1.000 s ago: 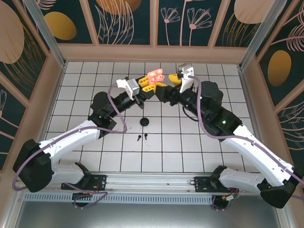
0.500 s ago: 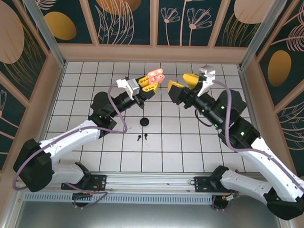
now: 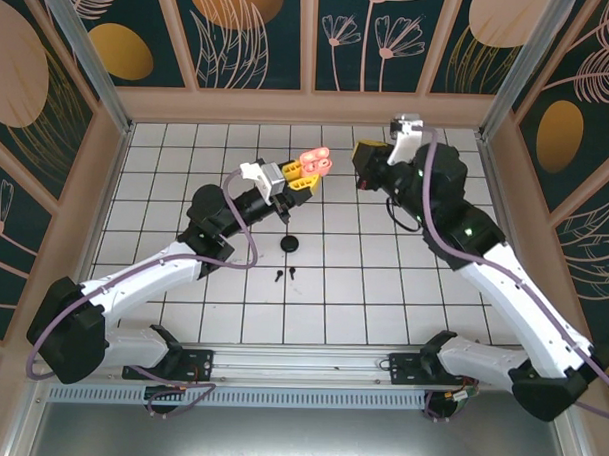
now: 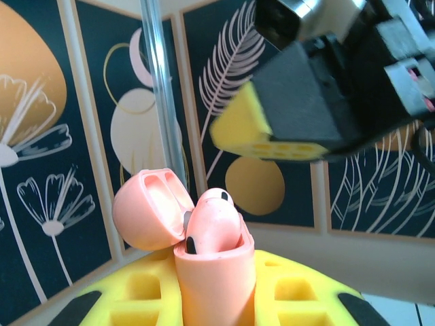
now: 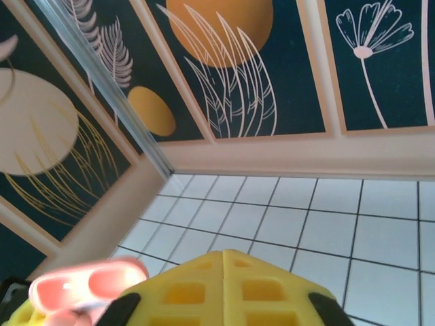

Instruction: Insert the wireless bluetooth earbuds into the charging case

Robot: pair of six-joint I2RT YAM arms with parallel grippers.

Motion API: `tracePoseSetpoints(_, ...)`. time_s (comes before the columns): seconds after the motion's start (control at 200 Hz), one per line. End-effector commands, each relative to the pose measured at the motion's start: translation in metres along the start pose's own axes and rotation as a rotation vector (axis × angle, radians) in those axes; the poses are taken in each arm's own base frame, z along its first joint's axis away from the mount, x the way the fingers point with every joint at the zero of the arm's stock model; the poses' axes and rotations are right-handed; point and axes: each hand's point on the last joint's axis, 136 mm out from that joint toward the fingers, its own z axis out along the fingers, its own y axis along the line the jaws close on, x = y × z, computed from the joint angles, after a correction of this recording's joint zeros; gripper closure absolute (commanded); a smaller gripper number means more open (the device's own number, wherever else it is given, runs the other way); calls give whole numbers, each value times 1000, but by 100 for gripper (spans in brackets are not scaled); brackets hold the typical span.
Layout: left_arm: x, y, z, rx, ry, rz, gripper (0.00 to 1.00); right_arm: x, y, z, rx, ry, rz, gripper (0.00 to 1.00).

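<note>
The white tiled table (image 3: 402, 291), a grid of square tiles with dark seams, lies inside walls painted with pale leaves and orange discs. The left arm (image 3: 153, 273) and right arm (image 3: 503, 275), in smooth white shells with black joints and trailing purple cables, both reach toward the far end.

The left gripper (image 3: 304, 174) has waffle-pocketed yellow fingers and is clamped on the salmon-pink charging case (image 4: 214, 285), holding it up off the table. The case is glossy, rounded plastic, and the bottom frame edge of the left wrist view cuts off its base. Its hinged lid (image 4: 151, 209) stands open and tips to the left. In the right wrist view the case is only a blurred pink shape at the lower left corner.

The right gripper (image 3: 365, 160) hangs just beside the case without touching it. Its yellow pads are pressed together along one seam with nothing between them.

A small black rounded object (image 3: 291, 245) sits on the tiles, too small to identify.

One pink earbud (image 4: 212, 227) stands in the case with its smooth top poking out. A second one sits behind it.

Two black earbuds (image 3: 279, 276) lie on the tiles near the arms, well apart from the case.
</note>
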Motion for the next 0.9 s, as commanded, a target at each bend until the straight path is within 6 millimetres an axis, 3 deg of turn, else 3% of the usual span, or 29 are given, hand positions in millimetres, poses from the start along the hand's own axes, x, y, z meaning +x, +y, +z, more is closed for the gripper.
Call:
tracePoseSetpoints(0.0,25,-7,-1,29,66,-6,100,0,4,11,-12,71,16,100)
tracePoseSetpoints(0.285,66,-11,-4,58,186,-2,100,23,-9,67,-13,283,61,100)
tracePoseSetpoints(0.52,66,-11,-4,61,196,29,100,57,-15,97,-61,469,100,100)
tracePoseSetpoints(0.696,65,-9,-2,53,194,42,100,80,-13,97,-117,573,121,100)
tracePoseSetpoints(0.861,62,-5,1,36,185,47,100,96,-10,79,-127,607,116,100)
tracePoseSetpoints(0.891,62,-4,2,31,183,46,100,102,-2,74,-143,622,108,100)
